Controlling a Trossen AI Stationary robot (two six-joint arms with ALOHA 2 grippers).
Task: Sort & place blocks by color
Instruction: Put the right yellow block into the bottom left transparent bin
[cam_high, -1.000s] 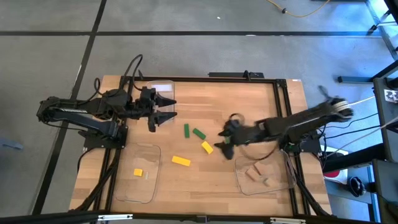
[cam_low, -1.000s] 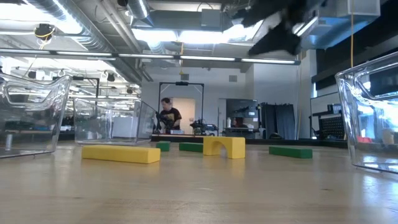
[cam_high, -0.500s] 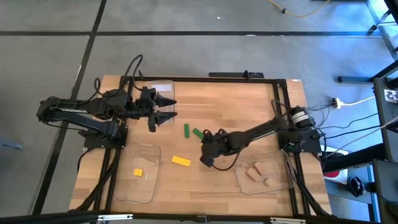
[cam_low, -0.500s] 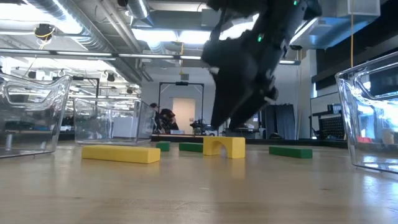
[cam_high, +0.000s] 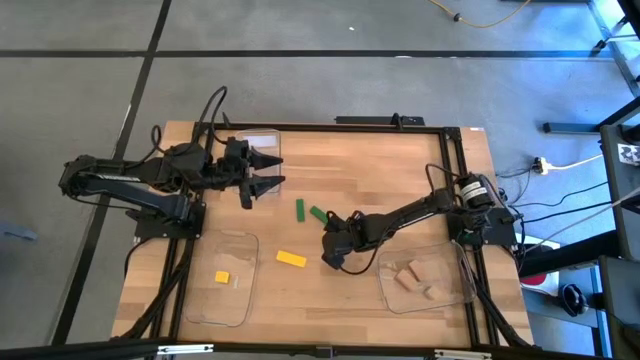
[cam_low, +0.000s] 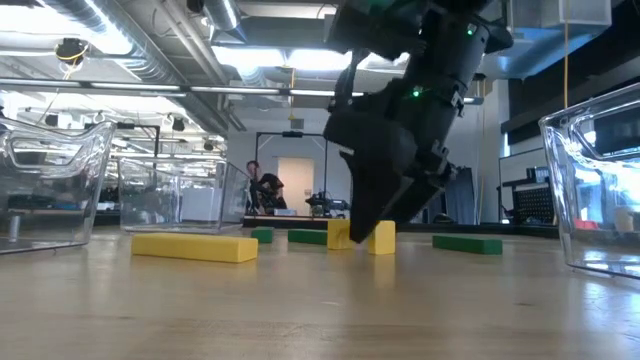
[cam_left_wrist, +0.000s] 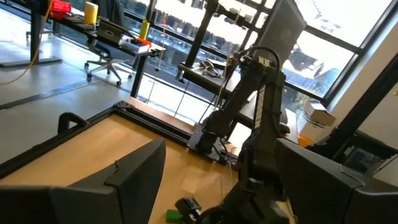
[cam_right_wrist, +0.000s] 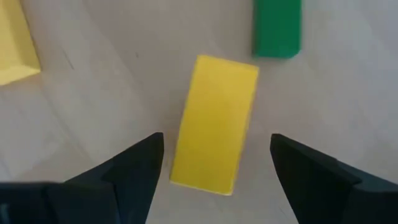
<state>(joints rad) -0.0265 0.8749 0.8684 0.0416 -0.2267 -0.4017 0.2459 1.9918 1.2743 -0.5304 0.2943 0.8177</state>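
Wooden table (cam_high: 400, 180), mid-surface: the right gripper (cam_right_wrist: 214, 165) hangs low over a yellow block (cam_right_wrist: 214, 123), its fingers spread wide on either side of it and gripping nothing. A green block (cam_right_wrist: 277, 28) lies just beyond, a longer yellow bar (cam_high: 291, 258) towards the front edge. To do this well, I'd centre the fingers across the block's narrow width, settle fully down, then close squarely. The left gripper (cam_high: 268, 170) waits open near the back left corner.

high: straight down | low: tabletop-level, roomward | right wrist: close, perhaps downward
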